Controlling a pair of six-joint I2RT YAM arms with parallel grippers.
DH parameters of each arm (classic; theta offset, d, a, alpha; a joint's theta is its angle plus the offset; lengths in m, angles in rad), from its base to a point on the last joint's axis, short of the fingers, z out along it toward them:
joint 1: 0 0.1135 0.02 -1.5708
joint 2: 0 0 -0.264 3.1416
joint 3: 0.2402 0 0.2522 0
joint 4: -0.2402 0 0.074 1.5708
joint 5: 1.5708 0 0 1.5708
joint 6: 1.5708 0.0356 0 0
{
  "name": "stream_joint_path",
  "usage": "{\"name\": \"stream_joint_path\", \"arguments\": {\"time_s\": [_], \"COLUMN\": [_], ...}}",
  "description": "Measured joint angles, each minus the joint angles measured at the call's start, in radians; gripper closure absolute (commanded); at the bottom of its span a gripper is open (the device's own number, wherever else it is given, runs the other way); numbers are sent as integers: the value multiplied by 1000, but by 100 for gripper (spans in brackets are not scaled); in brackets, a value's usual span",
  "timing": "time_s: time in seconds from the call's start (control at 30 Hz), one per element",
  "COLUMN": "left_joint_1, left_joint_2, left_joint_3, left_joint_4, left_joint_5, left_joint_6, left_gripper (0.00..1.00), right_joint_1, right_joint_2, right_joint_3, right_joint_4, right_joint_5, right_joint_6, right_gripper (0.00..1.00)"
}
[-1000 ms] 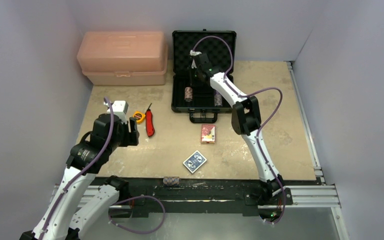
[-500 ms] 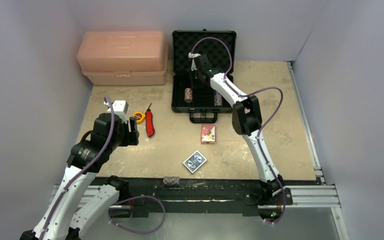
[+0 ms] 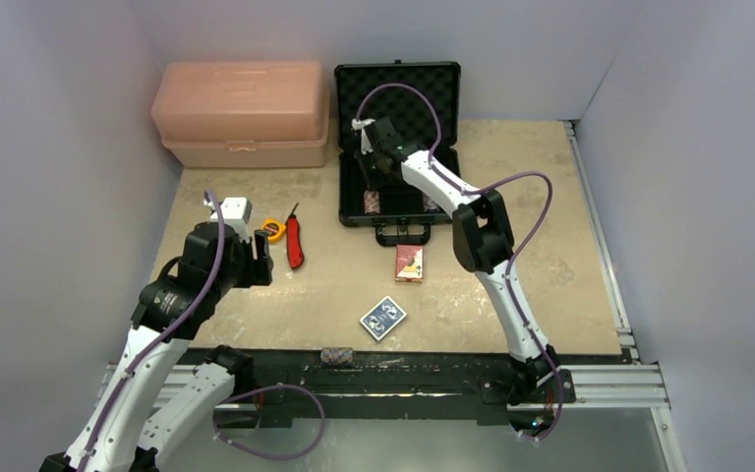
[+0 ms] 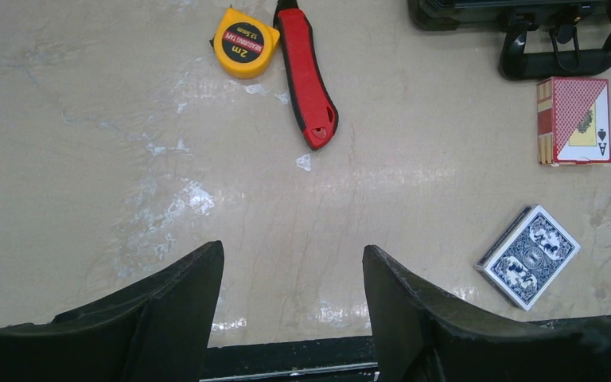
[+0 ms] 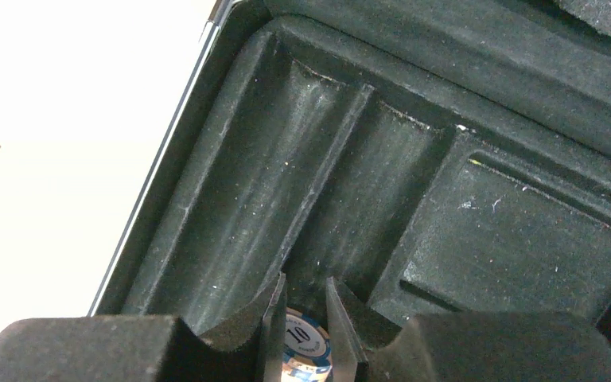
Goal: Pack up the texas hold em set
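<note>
The right claw [image 5: 304,290], empty near a chip stack [image 5: 303,344], has swung toward six o'clock over the briefcase [image 3: 442,88] at the desk's twelve o'clock; the left claw [image 4: 292,251] gapes empty.

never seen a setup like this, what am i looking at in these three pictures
Two robot arms are bolted to a table, each ending in a two-finger gripper. One picture looks down from above; the other two come from cameras on the wrists. On the table lie a red deck, a blue deck, a red knife, a yellow tape measure, a pink toolbox and an open black case. The left gripper is open and empty. The right gripper reaches into the case, its fingers empty near a chip stack.
</note>
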Motion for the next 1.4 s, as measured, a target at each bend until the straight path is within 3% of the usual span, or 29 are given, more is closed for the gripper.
{"name": "stream_joint_path", "arguments": {"time_s": [0.17,0.37,0.53,0.7,0.97,1.17,1.4], "left_joint_1": [0,0,-36,-157,-369,-615,-801], "left_joint_2": [2,15,23,30,72,193,351], "left_joint_3": [0,0,-3,-12,-45,-71,-122], "left_joint_4": [0,-2,-32,-85,-152,-172,-111], "left_joint_5": [0,9,30,45,-6,-73,-110], "left_joint_6": [0,-2,-60,-161,-355,-523,-694], "left_gripper": [35,27,21,19,18,15,10], "right_joint_1": [13,17,34,31,27,27,27], "right_joint_2": [-29,-36,-126,-343,-652,-734,-766], "right_joint_3": [-38,-40,-111,-301,-582,-681,-734], "right_joint_4": [-16,-25,-49,1,145,173,182], "right_joint_5": [18,36,85,141,183,183,199], "right_joint_6": [-2,23,42,69,127,138,137], "right_gripper": [59,23,8,1,1,1,1]}}
